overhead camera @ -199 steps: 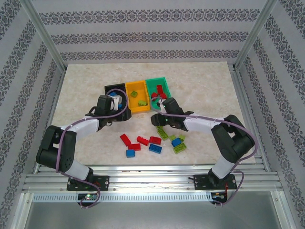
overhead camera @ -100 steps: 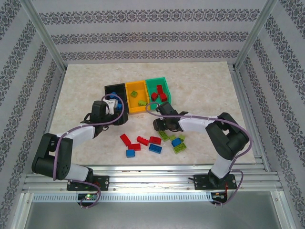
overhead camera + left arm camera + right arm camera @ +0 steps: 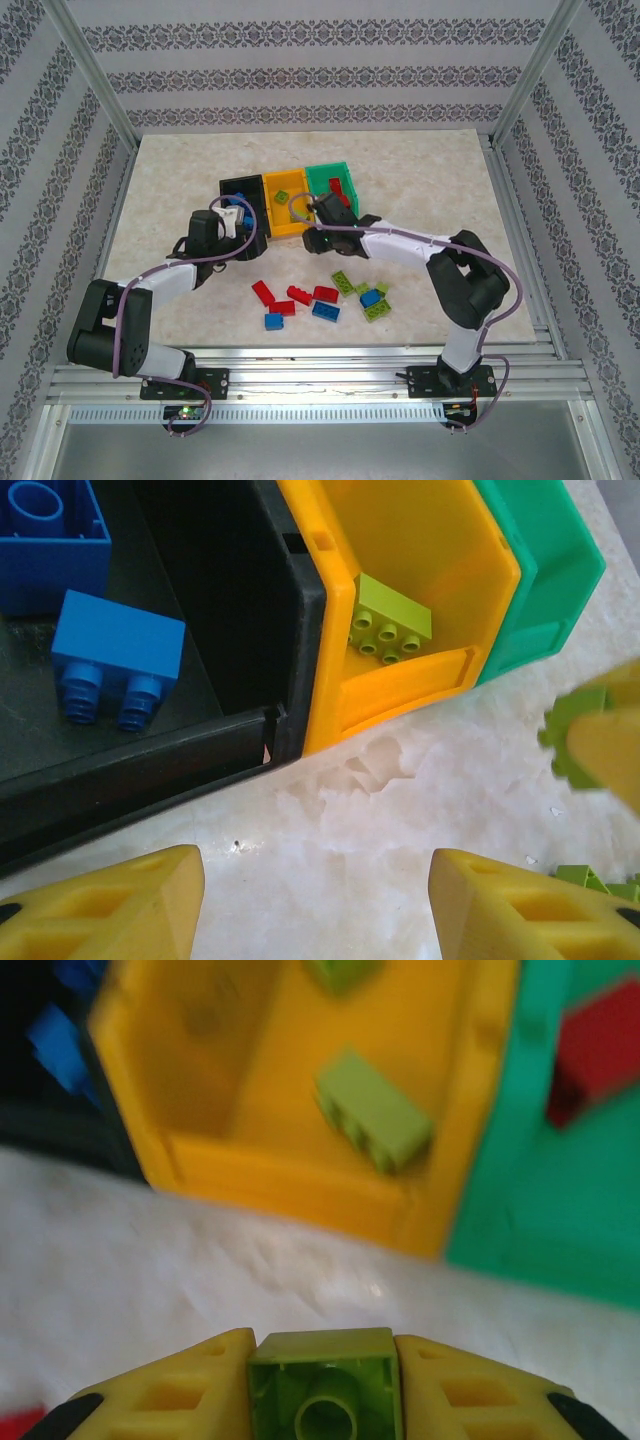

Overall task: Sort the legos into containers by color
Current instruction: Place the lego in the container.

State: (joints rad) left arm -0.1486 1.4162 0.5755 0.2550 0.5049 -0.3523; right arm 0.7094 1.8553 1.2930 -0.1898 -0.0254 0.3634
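Note:
The containers stand joined in a row: a black bin (image 3: 240, 188), an orange-yellow bin (image 3: 285, 192) and a green bin (image 3: 335, 180). My right gripper (image 3: 316, 238) hovers just in front of the orange-yellow bin (image 3: 300, 1100), shut on a lime green lego (image 3: 325, 1385) whose hollow underside faces the camera. My left gripper (image 3: 318, 910) is open and empty above the table, in front of the black bin (image 3: 200, 630). Two blue legos (image 3: 115, 655) lie in the black bin. Two lime legos lie in the orange-yellow one. Red legos (image 3: 335, 192) are in the green bin.
Loose legos lie on the table between the arms: red ones (image 3: 299, 294), blue ones (image 3: 325, 310) and lime ones (image 3: 378, 310). In the left wrist view, the right gripper's finger and its brick (image 3: 590, 740) show close by at the right edge. Metal frame posts border the table.
My right gripper has shut on a lime green lego and carried it up and left from the loose pile to the front of the orange-yellow bin. The left arm shifted only slightly.

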